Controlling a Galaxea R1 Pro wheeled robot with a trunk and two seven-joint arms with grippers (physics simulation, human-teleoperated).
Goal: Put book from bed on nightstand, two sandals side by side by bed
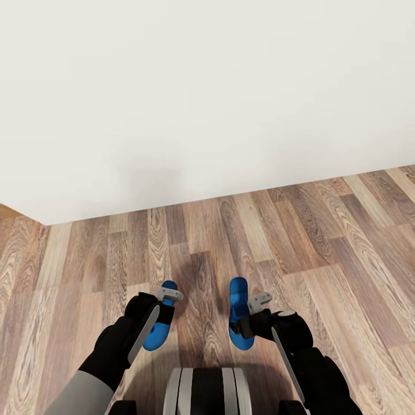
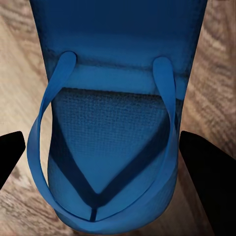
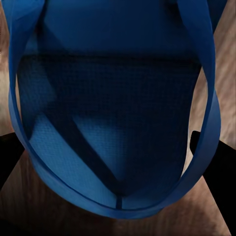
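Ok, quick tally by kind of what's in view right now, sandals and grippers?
Blue sandals: 2, the left one at the left gripper, the right one at the right gripper, both over the wood floor.
Grippers: 2.
Total: 4.

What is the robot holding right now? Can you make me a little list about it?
Place: wood-plank floor facing a white wall
Left hand: holds a blue sandal
Right hand: holds the other blue sandal
Sandals: both held above the floor, apart from each other, one at each side
Straps: blue thong strap seen close up
Bed, book, nightstand: cannot say from here
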